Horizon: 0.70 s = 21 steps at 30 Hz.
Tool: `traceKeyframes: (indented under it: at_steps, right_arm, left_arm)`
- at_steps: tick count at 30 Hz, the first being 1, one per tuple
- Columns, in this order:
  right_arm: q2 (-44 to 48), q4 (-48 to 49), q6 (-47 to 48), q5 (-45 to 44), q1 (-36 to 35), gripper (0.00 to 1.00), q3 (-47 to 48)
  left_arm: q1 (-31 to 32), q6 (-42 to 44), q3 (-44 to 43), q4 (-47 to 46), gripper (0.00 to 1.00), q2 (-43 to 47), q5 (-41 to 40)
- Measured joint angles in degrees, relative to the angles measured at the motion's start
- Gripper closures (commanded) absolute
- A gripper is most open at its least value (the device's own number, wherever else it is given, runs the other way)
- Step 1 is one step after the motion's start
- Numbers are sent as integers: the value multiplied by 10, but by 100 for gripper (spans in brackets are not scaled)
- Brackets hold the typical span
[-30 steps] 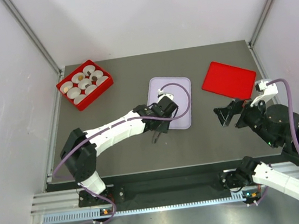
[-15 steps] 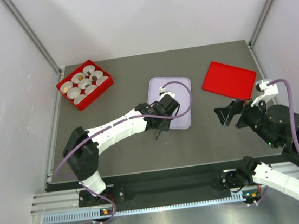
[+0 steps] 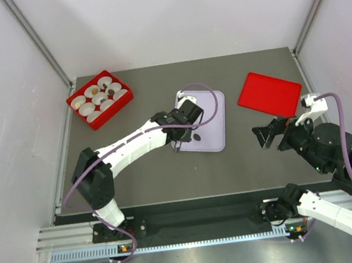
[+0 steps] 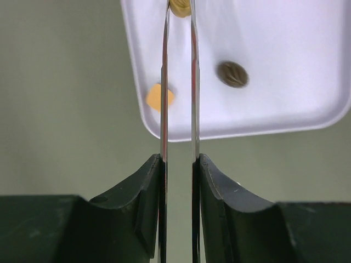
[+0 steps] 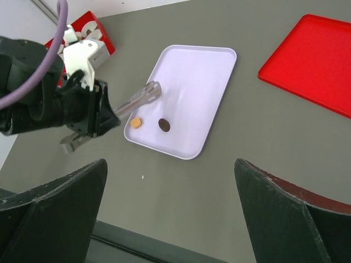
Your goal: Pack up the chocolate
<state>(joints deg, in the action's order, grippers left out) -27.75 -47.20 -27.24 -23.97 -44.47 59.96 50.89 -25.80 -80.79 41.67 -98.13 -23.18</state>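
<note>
Pinch matters most: the left gripper (image 4: 179,16), narrow, holds a caramel piece (image 4: 180,6) above the tray (image 4: 285,44), where an orange piece (image 4: 156,98) and a dark piece (image 4: 232,74) lie near its near edge. Squeeze lightly, carry level, and release low inside the box (image 3: 71,103). The right gripper (image 5: 170,164) gapes, empty. No writing shows.

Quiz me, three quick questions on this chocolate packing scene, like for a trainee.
1. True or false: the right end effector holds a chocolate.
2. Besides the golden piece between the tips of the tweezers, how many other pieces lie on the tray? A one, B two, C five.
3. Fill in: the red box holds white paper ____.
Key: 1 false, it is open and empty. 2 B, an orange piece and a dark brown piece. 3 cups.
</note>
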Motion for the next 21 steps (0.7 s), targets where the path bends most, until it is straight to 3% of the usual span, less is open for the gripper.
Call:
traceKeyframes:
  at_steps: [4,13,21]
  right_arm:
    - [0,0,0,1,0,0,0]
    - [0,9,0,5,0,0,-10]
    - [-17,32,0,27,0,0,-39]
  left_arm:
    - [-58,11,0,0,67,3,-2]
    - [-263,47,0,-7,67,80,-14]
    - [-381,63,25,-37,67,137,-13]
